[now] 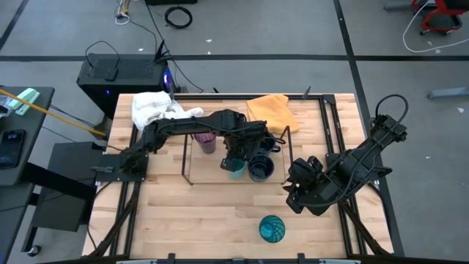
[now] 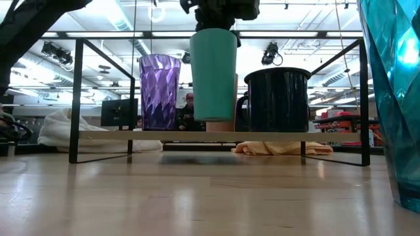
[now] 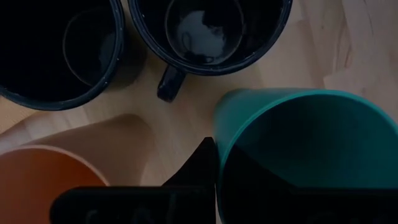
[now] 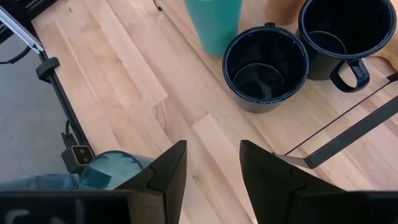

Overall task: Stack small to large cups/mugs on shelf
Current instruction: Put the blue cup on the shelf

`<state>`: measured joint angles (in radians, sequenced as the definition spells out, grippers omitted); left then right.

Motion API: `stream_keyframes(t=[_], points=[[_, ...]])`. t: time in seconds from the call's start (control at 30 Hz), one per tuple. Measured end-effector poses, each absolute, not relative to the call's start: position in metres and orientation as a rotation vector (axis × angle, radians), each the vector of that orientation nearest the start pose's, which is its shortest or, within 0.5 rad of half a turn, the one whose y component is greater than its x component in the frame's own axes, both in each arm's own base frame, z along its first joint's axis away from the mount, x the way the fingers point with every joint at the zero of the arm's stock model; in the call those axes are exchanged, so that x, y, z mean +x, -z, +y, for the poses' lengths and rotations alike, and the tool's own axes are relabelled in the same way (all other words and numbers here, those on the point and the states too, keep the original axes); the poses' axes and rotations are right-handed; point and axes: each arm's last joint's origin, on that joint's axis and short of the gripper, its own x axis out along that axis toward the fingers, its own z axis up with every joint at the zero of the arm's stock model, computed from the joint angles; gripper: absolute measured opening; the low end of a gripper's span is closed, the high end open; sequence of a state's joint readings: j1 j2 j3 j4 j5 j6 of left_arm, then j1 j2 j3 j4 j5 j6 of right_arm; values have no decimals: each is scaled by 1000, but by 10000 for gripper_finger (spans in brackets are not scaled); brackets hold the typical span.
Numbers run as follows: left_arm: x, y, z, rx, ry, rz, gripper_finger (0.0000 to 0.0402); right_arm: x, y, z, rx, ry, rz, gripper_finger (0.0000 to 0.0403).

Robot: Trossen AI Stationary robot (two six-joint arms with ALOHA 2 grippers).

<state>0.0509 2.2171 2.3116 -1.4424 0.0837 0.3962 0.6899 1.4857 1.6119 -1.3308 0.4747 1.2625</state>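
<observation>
One small teal plastic cup (image 2: 214, 73) is pinched at its rim by the left gripper (image 1: 233, 157) (right gripper (image 4: 213, 163) spread, empty) and could be knocked against the dark navy enamel mug (image 2: 277, 100) if lowered crooked.

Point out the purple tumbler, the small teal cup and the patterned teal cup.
purple tumbler (image 2: 159, 92), low view, middle of its faceted wall.
small teal cup (image 2: 213, 72), low view, middle of its side wall.
patterned teal cup (image 1: 272, 229), high view, centre of its opening.
</observation>
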Motion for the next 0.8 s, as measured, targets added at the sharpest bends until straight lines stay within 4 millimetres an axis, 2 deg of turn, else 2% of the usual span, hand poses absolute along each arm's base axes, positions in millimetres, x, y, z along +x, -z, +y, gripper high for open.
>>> stream_keyframes(t=[0.67,0.8], points=[[437,-302,24,213,295,1331,9,214,-370,159,490,438,916,155],[437,-294,28,188,291,1344,9,214,-370,159,491,439,916,155]])
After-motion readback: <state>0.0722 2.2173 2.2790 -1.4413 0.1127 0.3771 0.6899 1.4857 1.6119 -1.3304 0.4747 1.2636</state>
